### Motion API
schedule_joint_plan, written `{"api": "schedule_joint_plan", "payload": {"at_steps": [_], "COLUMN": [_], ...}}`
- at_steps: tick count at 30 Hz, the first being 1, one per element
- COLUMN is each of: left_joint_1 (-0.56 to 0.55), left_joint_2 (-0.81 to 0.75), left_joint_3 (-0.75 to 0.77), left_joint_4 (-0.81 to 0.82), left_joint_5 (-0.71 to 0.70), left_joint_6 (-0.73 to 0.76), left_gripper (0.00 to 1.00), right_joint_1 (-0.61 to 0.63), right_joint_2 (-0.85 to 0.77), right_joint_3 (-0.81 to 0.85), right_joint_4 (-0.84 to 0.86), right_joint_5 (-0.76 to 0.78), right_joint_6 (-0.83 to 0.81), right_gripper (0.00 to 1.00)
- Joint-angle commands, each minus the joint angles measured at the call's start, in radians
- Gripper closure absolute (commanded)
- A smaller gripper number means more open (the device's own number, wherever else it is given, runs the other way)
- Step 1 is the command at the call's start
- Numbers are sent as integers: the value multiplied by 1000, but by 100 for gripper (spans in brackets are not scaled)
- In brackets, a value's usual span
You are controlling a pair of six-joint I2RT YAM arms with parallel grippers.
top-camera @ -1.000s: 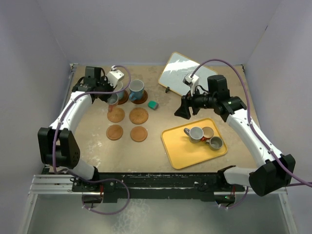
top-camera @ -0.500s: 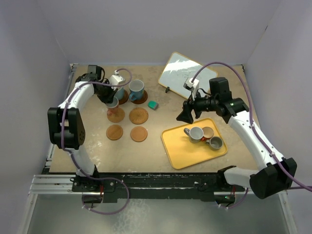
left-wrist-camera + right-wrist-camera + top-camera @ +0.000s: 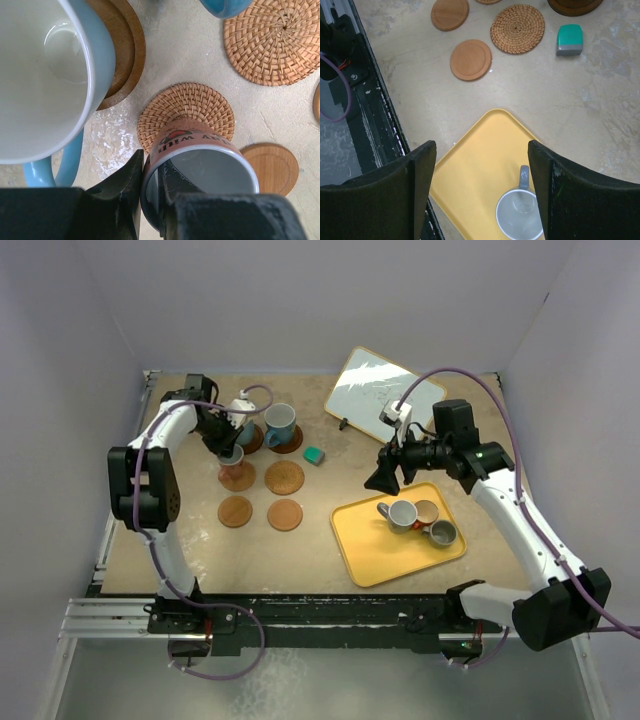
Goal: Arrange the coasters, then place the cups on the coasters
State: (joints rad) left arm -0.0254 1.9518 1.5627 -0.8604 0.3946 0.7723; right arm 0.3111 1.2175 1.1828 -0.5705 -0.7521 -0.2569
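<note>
Two black fingers point(image 3: 125, 185) of the left pincer point(image 3: 150, 167) were squeezed tight on the rim of a pink cup point(image 3: 192, 142), one finger inside and one outside. The pink cup leaned a little over a woven coaster point(image 3: 187, 102). It was hard to tell if its bottom touched the coaster. Just beside it, a big blue cup point(image 3: 45, 75) sat on a dark coaster point(image 3: 125, 50). Seen from above, a second blue cup point(image 3: 280, 422) sat on another dark coaster point(image 3: 290, 445) next to that one. One more woven mat point(image 3: 285, 477) and two plain wooden coasters point(image 3: 236, 511) lay bare in front of them. A small teal block point(image 3: 315, 455) lay near them.

The right pincer point(image 3: 481, 150) was wide open with nothing in it, up over the corner of the yellow tray point(image 3: 475, 175). A grey cup point(image 3: 520, 215) stood in the tray below it. Two more cups point(image 3: 427, 510) sat right beside the grey cup in the tray.
</note>
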Motion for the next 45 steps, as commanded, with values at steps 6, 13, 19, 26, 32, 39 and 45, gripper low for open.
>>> {"api": "schedule_joint_plan", "payload": {"at_steps": [6, 13, 19, 26, 32, 39, 45], "left_joint_1": [8, 8, 9, 8, 8, 8, 8], "left_joint_2": [36, 50, 31, 5, -8, -49, -108], "left_joint_3": [85, 86, 70, 48, 48, 48, 45], "left_joint_4": [-41, -51, -46, -32, -40, -55, -58], "left_joint_5": [67, 68, 60, 51, 51, 66, 68], "left_joint_6": [43, 49, 62, 76, 75, 57, 36], "left_gripper": [97, 94, 86, 78, 74, 70, 64], "right_joint_1": [-10, -12, -12, -12, -13, -14, -14], "right_joint_2": [3, 13, 19, 23, 29, 31, 27], "right_joint_3": [21, 25, 28, 29, 31, 34, 46], "right_joint_4": [-9, -15, -22, -26, -30, -36, -62], "right_joint_5": [-34, -36, -32, -30, -28, -15, 47], "right_joint_6": [-15, -19, -24, -26, -28, -39, -75], "right_gripper": [23, 23, 22, 22, 22, 21, 21]}}
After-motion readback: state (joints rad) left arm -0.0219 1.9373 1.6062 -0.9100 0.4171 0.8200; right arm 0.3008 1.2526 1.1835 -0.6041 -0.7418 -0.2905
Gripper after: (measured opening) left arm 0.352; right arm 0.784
